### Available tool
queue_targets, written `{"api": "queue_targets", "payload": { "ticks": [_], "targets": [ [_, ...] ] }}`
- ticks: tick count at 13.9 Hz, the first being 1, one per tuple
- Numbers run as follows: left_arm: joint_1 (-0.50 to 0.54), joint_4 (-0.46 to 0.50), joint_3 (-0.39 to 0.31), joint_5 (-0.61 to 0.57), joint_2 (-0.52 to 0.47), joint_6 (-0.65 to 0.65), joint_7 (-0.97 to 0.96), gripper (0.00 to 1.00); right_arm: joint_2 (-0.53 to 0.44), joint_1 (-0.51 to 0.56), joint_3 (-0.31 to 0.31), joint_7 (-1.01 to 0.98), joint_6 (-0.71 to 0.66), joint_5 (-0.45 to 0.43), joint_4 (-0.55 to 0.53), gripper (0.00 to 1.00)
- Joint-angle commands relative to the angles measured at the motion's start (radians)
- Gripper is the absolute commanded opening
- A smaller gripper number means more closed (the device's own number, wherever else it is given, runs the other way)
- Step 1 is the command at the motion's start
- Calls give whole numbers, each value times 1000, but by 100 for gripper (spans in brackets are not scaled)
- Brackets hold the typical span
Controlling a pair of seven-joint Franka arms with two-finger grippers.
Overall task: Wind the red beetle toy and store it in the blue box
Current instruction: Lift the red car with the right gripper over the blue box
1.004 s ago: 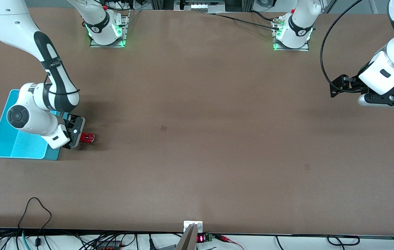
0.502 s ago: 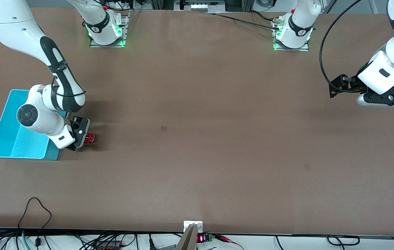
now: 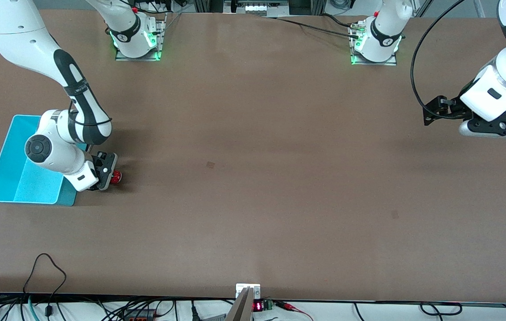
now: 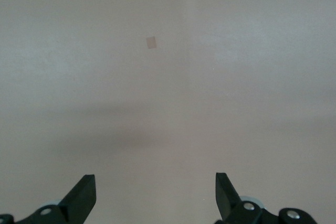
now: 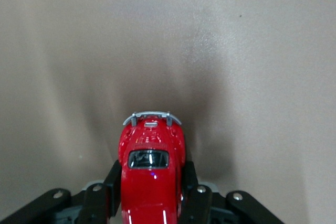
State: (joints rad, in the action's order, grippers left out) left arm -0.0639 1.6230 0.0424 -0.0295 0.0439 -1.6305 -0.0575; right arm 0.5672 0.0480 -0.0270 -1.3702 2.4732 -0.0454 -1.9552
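Observation:
The red beetle toy (image 3: 115, 177) is a tiny glossy red car on the table beside the blue box (image 3: 10, 165), toward the right arm's end. My right gripper (image 3: 109, 177) is shut on it; in the right wrist view the car (image 5: 151, 171) sits between the two black fingers (image 5: 112, 187), its silvery bumper pointing away from the wrist. Only the car's end shows past the gripper in the front view. The box is a light cyan bin, partly hidden by the right arm. My left gripper (image 3: 433, 110) is open and empty, held above the table at the left arm's end, waiting.
The brown table (image 3: 253, 178) is bare across its middle, with a small dark mark (image 3: 210, 165). The arm bases (image 3: 137, 40) stand along the edge farthest from the front camera. Cables lie along the edge nearest to that camera (image 3: 47, 276).
My right arm has moved away from the box, so more of the box shows. Its gripper now covers more of the red car, which sits at about the same spot. The left arm barely moved.

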Motion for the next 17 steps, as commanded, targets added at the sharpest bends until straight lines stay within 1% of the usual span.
{"api": "queue_targets", "payload": {
  "ticks": [1, 2, 5, 6, 8, 10, 12, 14, 17],
  "targets": [
    [7, 6, 1, 23, -18, -3, 11, 100, -12, -10, -8, 14, 13, 6, -11, 0],
    [7, 8, -1, 23, -18, -3, 11, 100, -21, -10, -17, 52, 9, 7, -8, 0],
    [7, 6, -1, 23, -18, -3, 11, 100, -87, -49, -28, 273, -14, 6, -8, 0],
    [7, 8, -1, 23, -18, -3, 11, 100, -120, -65, -28, 368, -52, 6, -4, 0],
    [7, 8, -1, 23, -18, -3, 11, 100, -190, -71, -28, 634, -147, -7, -2, 0],
    [7, 8, 1, 23, -18, -3, 11, 100, -246, -85, -30, 773, -209, -13, 5, 0],
    [7, 6, 4, 23, -18, -3, 10, 100, -297, -73, -24, 882, -240, -10, 5, 0],
    [7, 6, 4, 23, -18, -3, 11, 100, -343, -47, 7, 902, -255, -4, 7, 0],
    [7, 6, 7, 22, -18, 0, 11, 100, -366, -8, 102, 927, -280, -4, 10, 0]
  ]
}}
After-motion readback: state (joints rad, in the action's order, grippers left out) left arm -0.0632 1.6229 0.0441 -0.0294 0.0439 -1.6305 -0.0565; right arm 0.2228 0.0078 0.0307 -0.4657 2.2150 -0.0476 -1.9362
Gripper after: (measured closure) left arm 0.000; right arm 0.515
